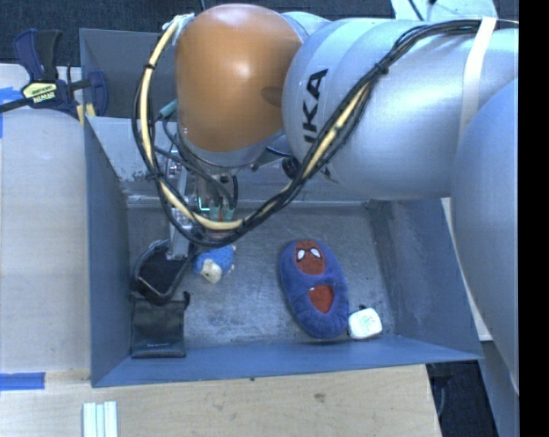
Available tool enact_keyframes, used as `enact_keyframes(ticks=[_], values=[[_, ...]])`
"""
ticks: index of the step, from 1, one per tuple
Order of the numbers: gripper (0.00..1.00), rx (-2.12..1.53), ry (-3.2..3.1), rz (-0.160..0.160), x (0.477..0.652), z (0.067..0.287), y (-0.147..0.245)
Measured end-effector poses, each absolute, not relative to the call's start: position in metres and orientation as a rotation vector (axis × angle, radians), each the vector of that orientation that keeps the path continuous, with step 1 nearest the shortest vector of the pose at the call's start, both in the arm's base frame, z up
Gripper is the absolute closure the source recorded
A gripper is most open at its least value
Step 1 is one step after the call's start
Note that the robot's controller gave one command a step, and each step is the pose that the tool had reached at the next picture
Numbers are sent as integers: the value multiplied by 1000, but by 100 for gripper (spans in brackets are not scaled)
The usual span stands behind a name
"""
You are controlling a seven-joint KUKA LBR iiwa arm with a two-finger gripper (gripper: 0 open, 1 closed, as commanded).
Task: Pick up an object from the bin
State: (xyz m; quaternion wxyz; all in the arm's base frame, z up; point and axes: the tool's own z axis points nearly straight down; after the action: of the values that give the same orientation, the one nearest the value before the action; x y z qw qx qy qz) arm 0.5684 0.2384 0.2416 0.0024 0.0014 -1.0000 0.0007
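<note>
Where I am: my gripper [179, 244] hangs low at the left end of the grey bin [106, 262], under the orange wrist cover.
My jaws: hidden by cables and my own wrist, so I cannot tell whether they are apart or together.
Nearest thing: a glossy black object [159, 273], directly beneath me against the left wall. I judge it the likeliest pick.
Its look: dark and rounded, with a pale shiny edge. Its exact kind is unclear.
How it should handle: probably light. The sheen suggests a smooth skin that may slip, so I would close across its narrow width and not on the curved edge.
Close neighbours: a small blue-and-yellow toy [212, 267] just to its right, and a flat black pouch [159, 326] just below it in the corner.
Risk: the wall crowds one side, and the pouch may drag along.
Further off: a blue plush slipper [312, 291] with a red-and-white face, well apart to the right, with a small white block [365, 323] touching its lower end.
</note>
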Motion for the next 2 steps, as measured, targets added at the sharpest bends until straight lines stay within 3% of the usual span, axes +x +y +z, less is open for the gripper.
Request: enact_keyframes(ticks=[1,2], values=[[0,507,-3130,-13,500,78,235],[0,823,-3041,-3,493,101,205]])
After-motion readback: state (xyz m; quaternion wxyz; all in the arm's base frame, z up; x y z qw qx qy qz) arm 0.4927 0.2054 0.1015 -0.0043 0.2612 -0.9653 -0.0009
